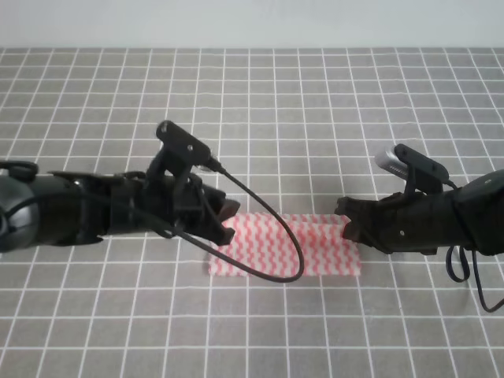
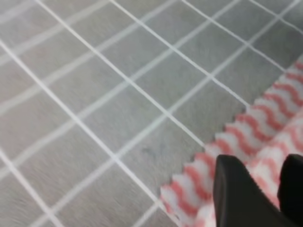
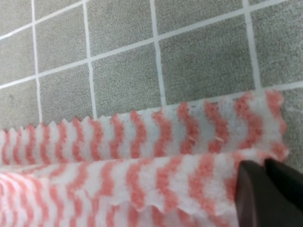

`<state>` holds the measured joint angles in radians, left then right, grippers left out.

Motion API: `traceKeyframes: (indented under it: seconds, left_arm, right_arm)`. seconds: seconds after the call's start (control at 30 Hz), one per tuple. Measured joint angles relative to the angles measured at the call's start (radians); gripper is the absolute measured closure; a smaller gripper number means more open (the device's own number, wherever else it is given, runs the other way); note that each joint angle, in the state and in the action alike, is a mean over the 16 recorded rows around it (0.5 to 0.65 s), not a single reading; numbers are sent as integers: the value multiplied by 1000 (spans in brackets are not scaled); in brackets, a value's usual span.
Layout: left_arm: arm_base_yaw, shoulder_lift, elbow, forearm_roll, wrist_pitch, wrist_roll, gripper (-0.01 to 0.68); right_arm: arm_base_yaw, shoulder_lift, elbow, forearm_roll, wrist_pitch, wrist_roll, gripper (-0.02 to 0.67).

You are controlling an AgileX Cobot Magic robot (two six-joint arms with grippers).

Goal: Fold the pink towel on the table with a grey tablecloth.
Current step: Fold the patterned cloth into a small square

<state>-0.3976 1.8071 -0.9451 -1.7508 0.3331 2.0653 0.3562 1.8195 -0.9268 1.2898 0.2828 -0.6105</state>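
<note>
I see the table with a grey tablecloth filling the overhead frame, with open grid above and below the pink towel. It lies lower centre, long axis left to right, one layer lapped over another. My left gripper is open over its left end; my right gripper pinches the right end, jaws nearly together on cloth.

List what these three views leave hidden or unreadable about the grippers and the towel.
- Exterior high: the left gripper covers the pink towel's left end; its grip is unreadable.
- Left wrist: blurred; fingers cut off by the bottom edge.
- Right wrist: the right gripper is cropped at the corner, so the pinch is unclear.
</note>
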Motion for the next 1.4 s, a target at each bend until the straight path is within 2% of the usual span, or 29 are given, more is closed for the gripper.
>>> traceKeyframes:
  seconds: [0.27,0.7,0.9,1.07,1.4]
  left_arm:
    - [0,67,1,5,67,-4,541]
    - [0,114,1,3,83,28,556]
    - [0,116,1,2,84,28,557]
    - [0,116,1,2,84,29,557]
    - [0,116,1,2,85,29,557]
  right_arm:
    - [0,1,0,5,0,0,629]
    - [0,0,-18,25,-39,-1,409]
    - [-1,-5,-60,26,-23,-10,365]
    - [-2,-4,-108,6,41,-18,413]
    - [-4,45,-168,-56,162,-21,600]
